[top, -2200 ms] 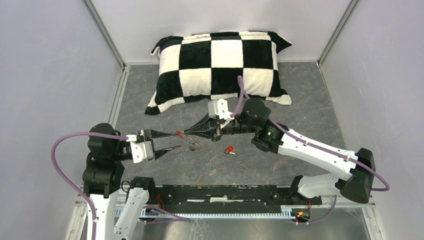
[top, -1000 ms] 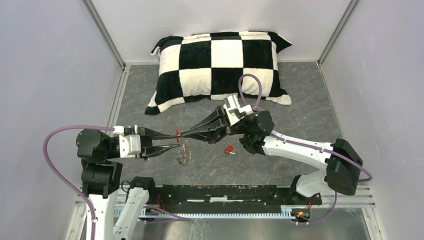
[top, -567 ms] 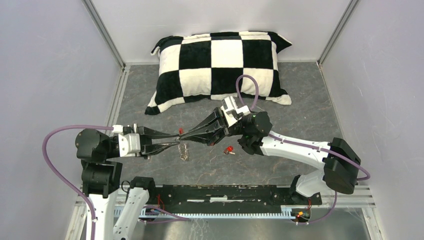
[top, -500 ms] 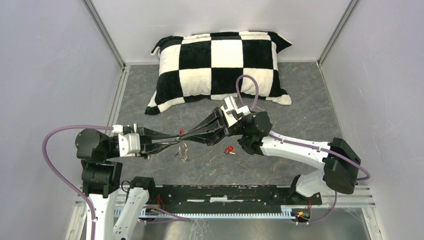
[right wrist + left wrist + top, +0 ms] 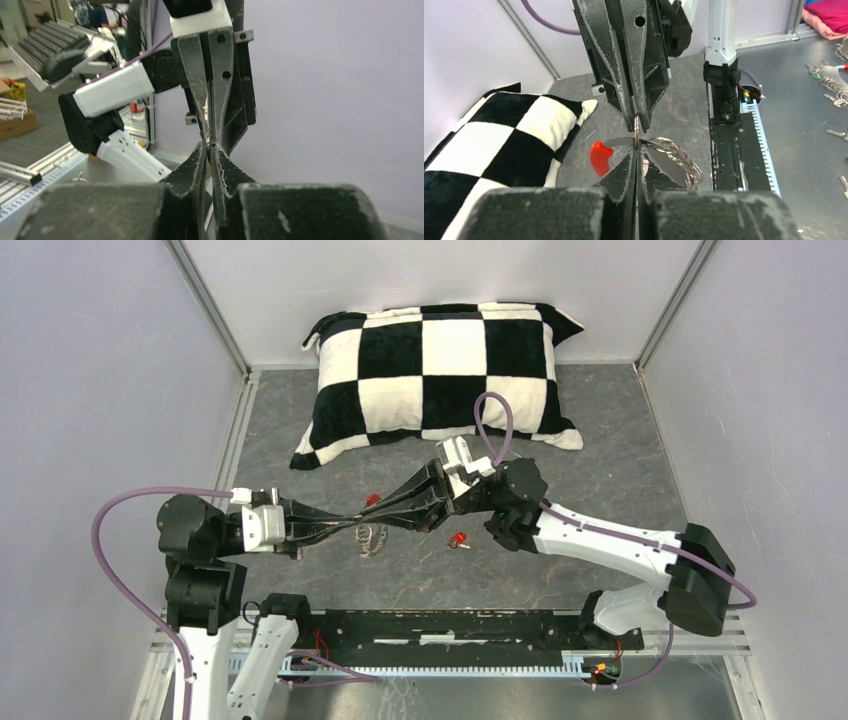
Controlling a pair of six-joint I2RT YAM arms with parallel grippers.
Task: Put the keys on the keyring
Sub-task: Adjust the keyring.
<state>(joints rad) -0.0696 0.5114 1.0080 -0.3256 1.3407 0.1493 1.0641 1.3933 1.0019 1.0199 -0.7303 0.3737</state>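
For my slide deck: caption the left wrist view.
Left gripper and right gripper pinch the keyring tip to tip, checkered pillow nearby.

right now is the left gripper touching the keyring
Touching. The left wrist view shows the left gripper shut on the thin silver wire of the keyring, right beside its red section.

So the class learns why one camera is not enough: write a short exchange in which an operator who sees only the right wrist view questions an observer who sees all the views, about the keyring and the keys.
Operator: My view shows only fingertips meeting. Where is the rest of the keyring?
Observer: Left wrist view: the left gripper pinches the keyring, coils on one side of its fingers, red section on the other.
Operator: Is any key lying loose?
Observer: Top view: the red-headed key lies on the table, apart from the keyring.
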